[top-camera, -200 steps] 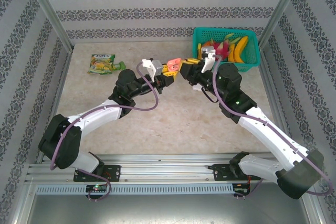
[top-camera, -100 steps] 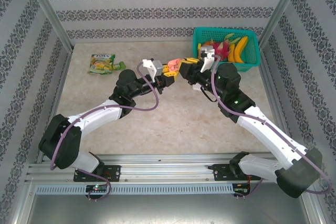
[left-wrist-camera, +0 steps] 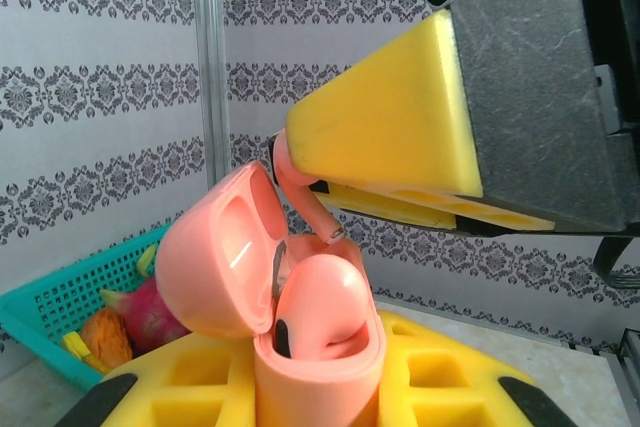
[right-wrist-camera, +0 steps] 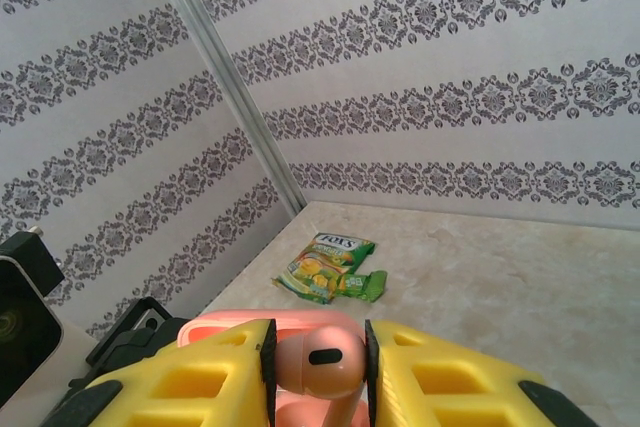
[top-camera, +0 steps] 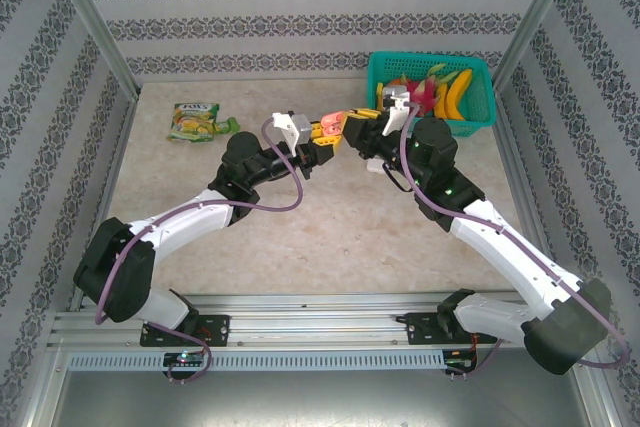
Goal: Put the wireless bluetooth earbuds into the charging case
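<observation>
While the L gripper (left-wrist-camera: pixel 318 392) is clamping the pink charging case (left-wrist-camera: pixel 320 342) btwn its yellow pads, upright and raised off the table (top-camera: pixel 330 237), the R gripper (right-wrist-camera: pixel 315 372) is pinching a pale pink earbud (right-wrist-camera: pixel 315 355) by its head and holding it right at the case mouth. The case lid (left-wrist-camera: pixel 215 247) is standing open, tipped back toward the L. In the L wrist view the bud's stem is slanting down from the R fingers into the opening, its tip at about rim level; can't tell whether it's touching the slot. In the R wrist view the bud is sitting snug btwn both pads w/ the case just below it. From the top cam both grippers are meeting tip to tip toward the back of the table, just beside the teal basket (top-camera: pixel 470 127), which is holding bananas & other fruit. A green-yellow snack pouch (top-camera: pixel 197 120) is lying at back L, well apart from both arms.
</observation>
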Controlling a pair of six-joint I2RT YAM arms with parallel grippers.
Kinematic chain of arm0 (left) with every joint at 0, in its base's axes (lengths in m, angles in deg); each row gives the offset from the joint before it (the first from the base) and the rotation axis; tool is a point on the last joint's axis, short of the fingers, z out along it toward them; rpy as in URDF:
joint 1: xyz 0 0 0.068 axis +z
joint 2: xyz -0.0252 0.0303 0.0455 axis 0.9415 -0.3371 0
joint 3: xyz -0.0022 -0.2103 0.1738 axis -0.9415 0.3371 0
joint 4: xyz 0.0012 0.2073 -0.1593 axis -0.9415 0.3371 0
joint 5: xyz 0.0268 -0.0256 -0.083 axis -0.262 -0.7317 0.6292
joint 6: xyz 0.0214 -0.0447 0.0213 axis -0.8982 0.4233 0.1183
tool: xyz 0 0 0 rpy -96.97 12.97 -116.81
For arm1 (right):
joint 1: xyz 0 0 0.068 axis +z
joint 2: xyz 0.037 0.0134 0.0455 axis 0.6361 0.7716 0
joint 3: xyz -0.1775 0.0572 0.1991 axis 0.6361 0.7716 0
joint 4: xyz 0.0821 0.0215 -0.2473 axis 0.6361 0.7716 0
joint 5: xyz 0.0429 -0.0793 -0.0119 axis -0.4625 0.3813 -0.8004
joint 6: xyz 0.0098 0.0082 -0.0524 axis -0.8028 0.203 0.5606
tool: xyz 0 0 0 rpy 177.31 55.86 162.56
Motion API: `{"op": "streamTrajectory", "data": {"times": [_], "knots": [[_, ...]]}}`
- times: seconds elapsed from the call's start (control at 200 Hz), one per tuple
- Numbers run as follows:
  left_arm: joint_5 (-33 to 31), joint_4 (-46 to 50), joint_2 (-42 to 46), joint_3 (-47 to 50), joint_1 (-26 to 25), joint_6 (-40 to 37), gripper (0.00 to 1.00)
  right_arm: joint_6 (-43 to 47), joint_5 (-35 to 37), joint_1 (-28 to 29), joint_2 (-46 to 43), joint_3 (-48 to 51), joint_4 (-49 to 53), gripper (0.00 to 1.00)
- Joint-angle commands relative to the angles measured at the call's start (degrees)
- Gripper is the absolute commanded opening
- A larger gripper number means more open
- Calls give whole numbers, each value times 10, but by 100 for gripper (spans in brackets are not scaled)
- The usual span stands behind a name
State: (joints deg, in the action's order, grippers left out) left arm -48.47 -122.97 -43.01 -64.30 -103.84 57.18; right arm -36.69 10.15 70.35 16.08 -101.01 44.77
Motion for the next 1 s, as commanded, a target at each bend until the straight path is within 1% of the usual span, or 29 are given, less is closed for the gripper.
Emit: {"op": "streamTrajectory", "data": {"times": [0.0, 0.659, 0.799, 0.994], "knots": [[2, -14, 3, -20, -10, -5, 0, 2, -1, -7, 3, 10, -25, 29], [-2, -14, -1, -24, -12, -7, 0, 5, -9, -2, 17, 15, -14, 27], [-3, -14, -1, -25, -12, -8, 0, 27, 6, 9, 16, 14, 0, 27], [-3, -14, -3, -26, -12, -8, 0, 80, 43, 36, 18, 4, 33, 27]]}}
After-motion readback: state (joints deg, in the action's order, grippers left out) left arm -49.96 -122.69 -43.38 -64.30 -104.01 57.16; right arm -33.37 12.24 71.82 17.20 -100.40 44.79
